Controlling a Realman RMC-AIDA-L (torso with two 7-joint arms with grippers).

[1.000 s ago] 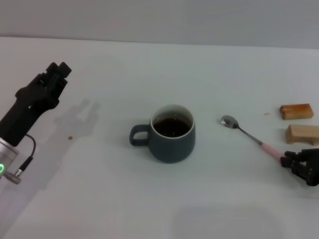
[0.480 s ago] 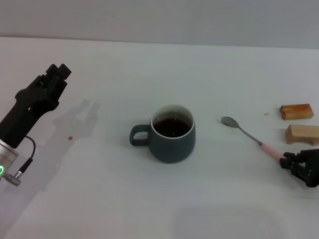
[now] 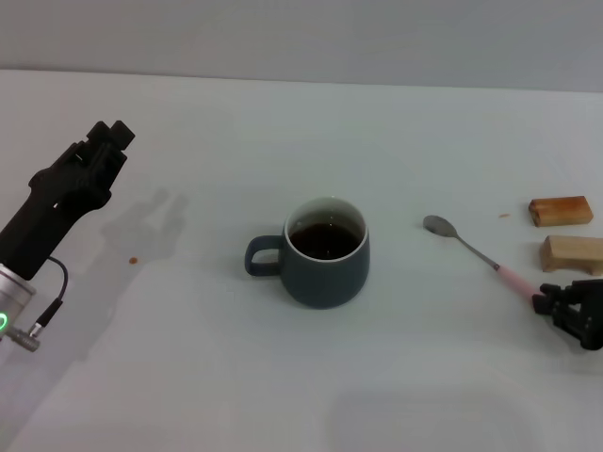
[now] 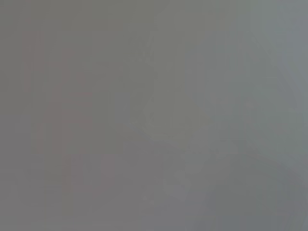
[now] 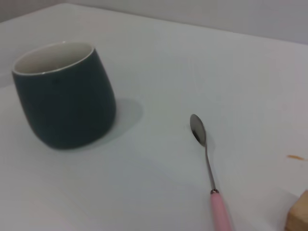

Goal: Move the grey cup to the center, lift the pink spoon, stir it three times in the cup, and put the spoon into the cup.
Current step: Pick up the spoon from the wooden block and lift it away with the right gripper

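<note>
With R jaws shut on pink spoon end | grey cup centre, open table around.

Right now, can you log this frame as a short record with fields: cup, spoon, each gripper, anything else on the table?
grey cup: upright near the table's middle, handle toward the robot's left, dark liquid inside
pink spoon: to the robot's right of the cup, apart from it, bowl end toward the cup
right gripper: at the spoon's pink handle end, closed on it
left gripper: raised at far left, away from the cup, holding nothing
two wooden blocks: near the right edge, beyond the right gripper
</note>
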